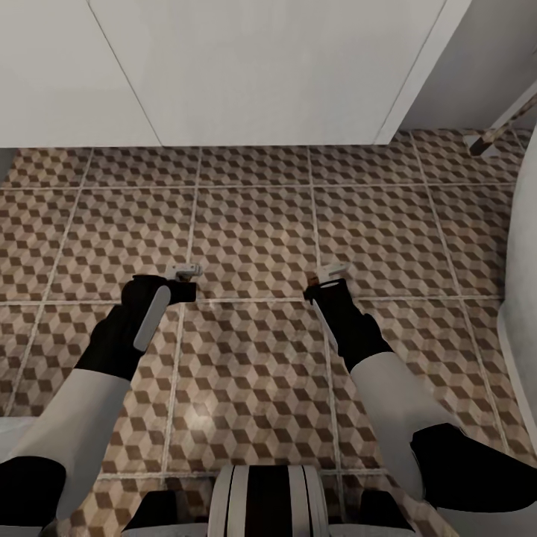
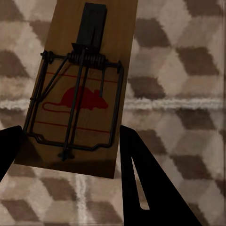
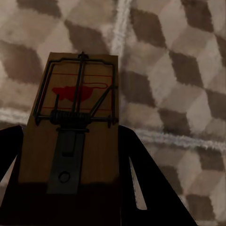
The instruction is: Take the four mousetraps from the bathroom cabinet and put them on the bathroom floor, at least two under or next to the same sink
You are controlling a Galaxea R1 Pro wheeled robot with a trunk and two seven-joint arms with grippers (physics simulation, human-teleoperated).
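Note:
Each of my grippers is shut on a mousetrap above the cube-patterned bathroom floor (image 1: pixel 253 224). In the left wrist view, a brown wooden mousetrap (image 2: pixel 80 89) with dark wire and a red mouse mark sits between the black fingers of my left gripper (image 2: pixel 70 160). My right gripper (image 3: pixel 70 183) clamps a second mousetrap (image 3: pixel 75 117) in the same way. In the head view the left gripper (image 1: pixel 184 274) and right gripper (image 1: pixel 326 277) hang side by side over the tiles. The cabinet is in view.
A white flat-fronted block (image 1: pixel 253 74) stands on the floor straight ahead; I cannot tell whether it is the sink's vanity. A curved white fixture (image 1: pixel 522 298) edges in at the right. A slanted pole (image 1: pixel 500 127) leans at the far right.

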